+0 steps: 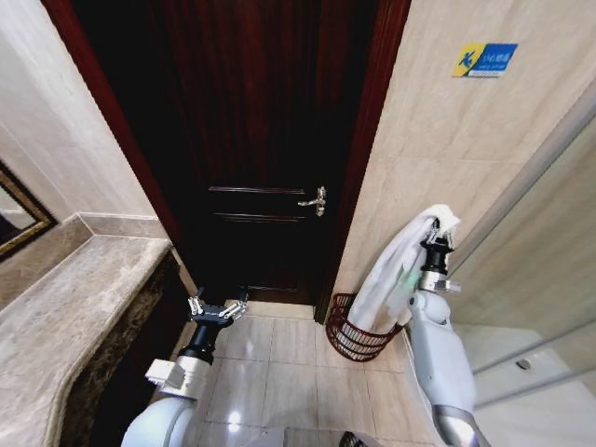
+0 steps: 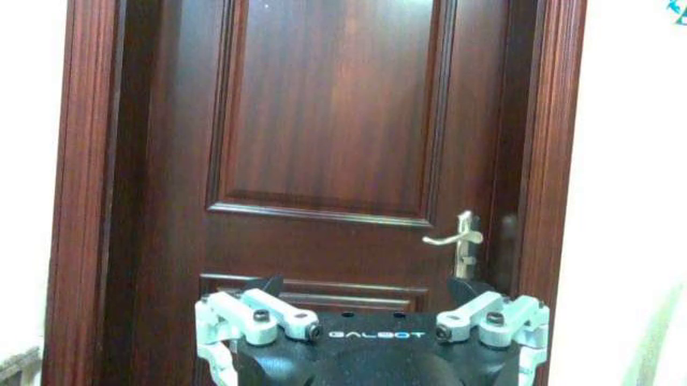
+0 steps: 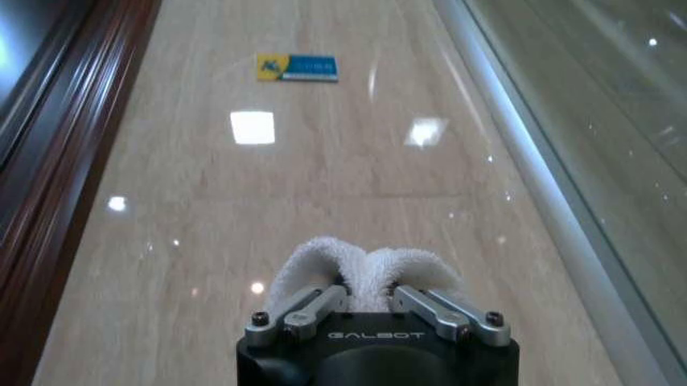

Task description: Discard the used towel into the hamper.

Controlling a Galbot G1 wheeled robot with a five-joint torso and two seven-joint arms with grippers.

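Observation:
My right gripper is raised and shut on the white towel, which hangs down from it along the tiled wall. The towel's lower end drops into the hamper, a dark reddish-brown wire basket on the floor beside the door frame. In the right wrist view the fingers pinch a fold of the towel. My left gripper stands open and empty low in front of the door, its fingertips spread wide in the left wrist view.
A dark wooden door with a metal handle stands shut straight ahead. A marble counter runs along the left. A glass shower partition stands at the right. Pale floor tiles lie between.

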